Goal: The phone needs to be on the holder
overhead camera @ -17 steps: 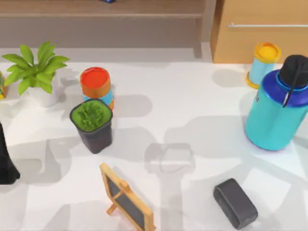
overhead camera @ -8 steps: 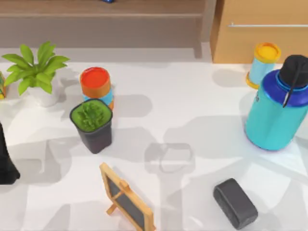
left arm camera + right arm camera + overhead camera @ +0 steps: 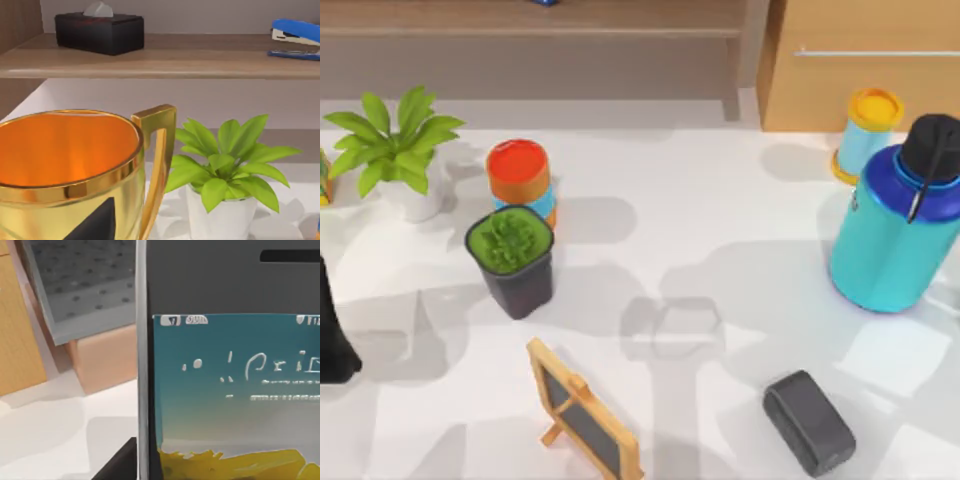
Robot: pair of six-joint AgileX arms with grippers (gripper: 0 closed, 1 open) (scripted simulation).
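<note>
The phone (image 3: 230, 365) stands very close before the right wrist camera, its lit screen showing a teal ground with pale lettering and a yellow band at the bottom, a dark bezel with a speaker slot above, and a pale silver rim along one edge. Whether the right gripper has hold of it, or how far that gripper is open, I cannot tell. Beside the phone in that view lie a wooden block topped by a grey perforated panel (image 3: 82, 285) and a patch of white surface (image 3: 65, 435).

In the top view the surface (image 3: 720, 200) carries a dark grey rounded block (image 3: 808, 422) near the front right, a small chalkboard easel (image 3: 585, 410) left of it, a teal bottle (image 3: 900, 225), a dark pot with a small green succulent (image 3: 510, 258), an orange-lidded can (image 3: 520, 175) and a potted plant (image 3: 395, 145).

The left wrist camera faces a gold trophy cup (image 3: 75, 170) with the plant behind it; the left gripper's state I cannot tell either.
</note>
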